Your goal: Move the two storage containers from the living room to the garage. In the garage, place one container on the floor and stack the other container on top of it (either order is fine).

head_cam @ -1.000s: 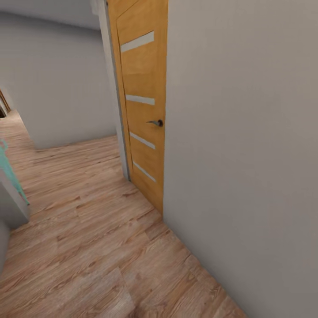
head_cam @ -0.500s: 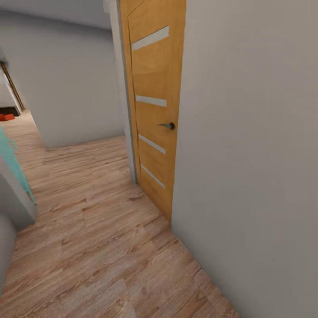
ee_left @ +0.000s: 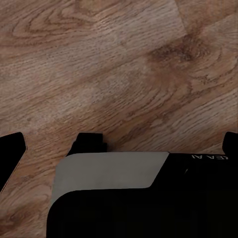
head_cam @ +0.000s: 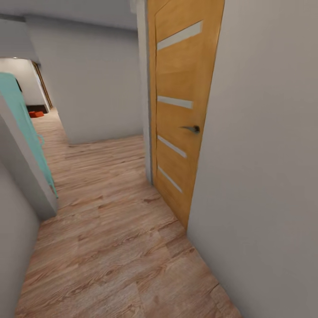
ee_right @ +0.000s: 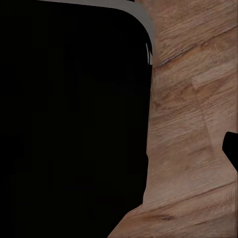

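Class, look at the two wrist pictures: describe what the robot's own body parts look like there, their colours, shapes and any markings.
In the left wrist picture, a black body with rounded corners carries a pale grey panel and small white lettering. In the right wrist picture, a large black rounded block has a thin grey edge.

So it's a narrow hallway with a bare wood plank floor (head_cam: 110, 229) running from 6 o'clock up toward 11. The whole 3 o'clock side is blocked by a plain grey wall (head_cam: 265, 176), and just past it at about 1 o'clock there's an orange wooden door (head_cam: 176, 132) with a handle (head_cam: 192, 129) sticking out a bit into the passage. At 9 o'clock a grey wall corner (head_cam: 22, 176) with a teal thing (head_cam: 26, 128) along its edge pinches the path. Straight ahead at 12 another grey wall (head_cam: 97, 88) closes things off, so the only open lane bends to 11, with something small and orange-red (head_cam: 36, 114) far down there.
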{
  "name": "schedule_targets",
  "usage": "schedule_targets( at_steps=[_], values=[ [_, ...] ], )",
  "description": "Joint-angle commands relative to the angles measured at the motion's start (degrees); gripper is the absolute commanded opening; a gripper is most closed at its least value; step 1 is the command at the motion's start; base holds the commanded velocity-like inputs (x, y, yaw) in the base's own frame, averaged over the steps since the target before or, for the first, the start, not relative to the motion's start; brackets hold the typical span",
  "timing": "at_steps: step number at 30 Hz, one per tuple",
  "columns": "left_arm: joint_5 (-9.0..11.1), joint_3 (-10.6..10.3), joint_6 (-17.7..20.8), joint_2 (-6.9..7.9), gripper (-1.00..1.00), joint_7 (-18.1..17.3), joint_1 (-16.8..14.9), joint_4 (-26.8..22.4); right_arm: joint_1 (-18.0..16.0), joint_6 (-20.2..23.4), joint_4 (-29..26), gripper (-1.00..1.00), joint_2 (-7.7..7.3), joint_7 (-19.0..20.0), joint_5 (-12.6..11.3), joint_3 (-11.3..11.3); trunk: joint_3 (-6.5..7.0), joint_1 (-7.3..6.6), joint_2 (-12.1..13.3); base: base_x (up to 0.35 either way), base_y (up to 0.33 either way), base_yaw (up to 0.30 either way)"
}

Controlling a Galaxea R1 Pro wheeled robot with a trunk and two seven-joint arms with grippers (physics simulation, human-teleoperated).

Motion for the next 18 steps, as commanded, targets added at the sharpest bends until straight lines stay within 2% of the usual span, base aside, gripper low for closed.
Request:
schedule_targets(
  at_steps=[1, 6, 18],
  values=[
    [-0.6, 0.4, -0.2, -0.03, 1.0, 0.2, -0.1, 0.1, 0.0, 0.0, 0.0, 1.0, -0.02, 0.0, -0.1, 0.1, -0.05, 0.02, 0.0, 0.273, 0.119, 0.197],
    [-0.6, 0.4, -0.2, -0.01, 1.0, 0.2, 0.0, 0.1, 0.0, 0.0, 0.0, 1.0, -0.07, -0.1, -0.1, 0.0, -0.05, 0.02, 0.0, 0.295, 0.123, 0.089],
    [-0.6, 0.5, -0.2, -0.08, 1.0, 0.1, -0.1, 0.1, 0.0, 0.0, 0.0, 1.0, -0.12, -0.1, -0.1, 0.0, -0.05, 0.02, 0.0, 0.319, 0.103, 0.011]
  ],
)
